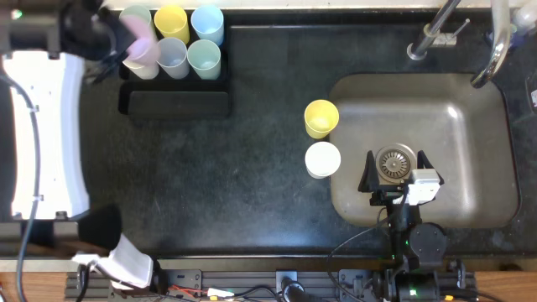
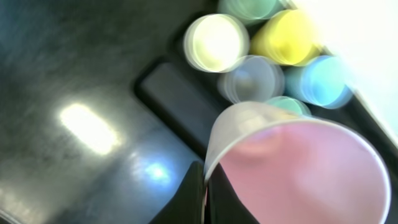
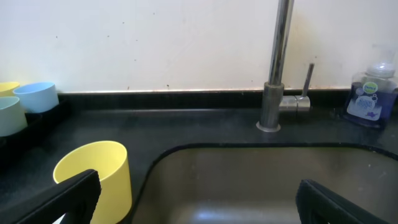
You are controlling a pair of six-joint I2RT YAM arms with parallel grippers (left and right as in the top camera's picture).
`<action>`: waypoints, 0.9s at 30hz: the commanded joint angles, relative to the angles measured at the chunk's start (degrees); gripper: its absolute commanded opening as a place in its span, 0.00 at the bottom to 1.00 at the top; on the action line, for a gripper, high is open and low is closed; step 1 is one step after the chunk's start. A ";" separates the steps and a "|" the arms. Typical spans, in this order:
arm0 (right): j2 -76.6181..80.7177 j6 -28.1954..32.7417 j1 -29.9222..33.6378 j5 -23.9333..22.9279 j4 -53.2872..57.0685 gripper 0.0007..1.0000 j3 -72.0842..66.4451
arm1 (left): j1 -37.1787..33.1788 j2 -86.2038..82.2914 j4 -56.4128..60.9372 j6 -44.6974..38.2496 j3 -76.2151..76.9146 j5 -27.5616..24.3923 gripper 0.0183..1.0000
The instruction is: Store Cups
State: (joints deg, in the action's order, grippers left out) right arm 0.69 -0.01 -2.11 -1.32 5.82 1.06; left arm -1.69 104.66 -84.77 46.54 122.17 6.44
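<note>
Pink cup (image 2: 298,168): translucent thin plastic, round and tapered, tilted, pinched at the rim in the left gripper (image 2: 204,190), just above the black rack (image 1: 176,102) at the far left corner of the counter (image 1: 252,193). Blurred up close, lower edge cut off, gripper fingers in plain view beside it. Stored cups (image 1: 172,52) upright in the rack, pastel, smooth. Yellow cup (image 1: 320,117) and white cup (image 1: 322,159) on the speckled dark counter, just beside the steel sink (image 1: 470,109). Right gripper (image 1: 395,168) spread wide, holding nothing, over the sink.

Black fingers (image 3: 71,198), white arm casing (image 1: 42,126)
</note>
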 commanded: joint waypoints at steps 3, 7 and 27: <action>-0.48 -0.22 0.22 0.26 -0.33 1.00 -0.31 | -6.38 -0.24 8.63 0.90 -18.16 -2.91 0.02; -0.48 -0.22 0.22 0.26 -0.31 1.00 -0.31 | -8.09 -0.17 12.57 0.92 -21.64 -3.02 0.02; -0.48 -0.22 0.22 0.26 -0.33 1.00 -0.31 | -8.37 0.63 23.87 4.00 -32.87 -0.96 0.02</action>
State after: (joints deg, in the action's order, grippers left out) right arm 0.69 -0.01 -2.11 -1.32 5.82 1.06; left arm -9.54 105.75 -61.73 49.23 89.49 3.70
